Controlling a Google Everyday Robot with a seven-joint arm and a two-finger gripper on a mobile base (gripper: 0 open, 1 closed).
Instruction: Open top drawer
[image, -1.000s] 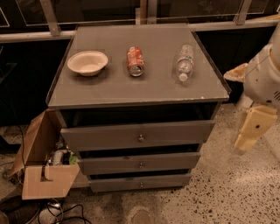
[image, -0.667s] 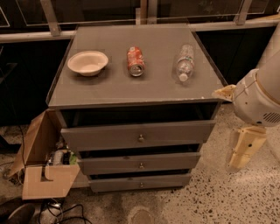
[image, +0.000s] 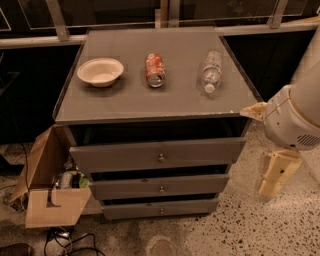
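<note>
The top drawer (image: 125, 156) is the widest grey drawer front of three, just under the cabinet top, with a small round brass knob (image: 161, 158) at its centre. A dark gap shows above its front edge. Two narrower grey drawers (image: 159, 188) sit below it, each with its own knob. My gripper (image: 274, 175), cream-coloured, hangs from the white arm (image: 295, 120) at the right. It is to the right of the cabinet, level with the drawers and apart from them.
On the cabinet top (image: 130, 102) lie a white bowl (image: 100, 71), a red can (image: 155, 70) on its side and a clear plastic bottle (image: 212, 71) on its side. An open cardboard box (image: 52, 192) stands left of the cabinet. Cables (image: 65, 240) lie on the speckled floor.
My arm and gripper have moved left and down, closer to the cabinet's right side. The drawers and the things on top have not moved.
</note>
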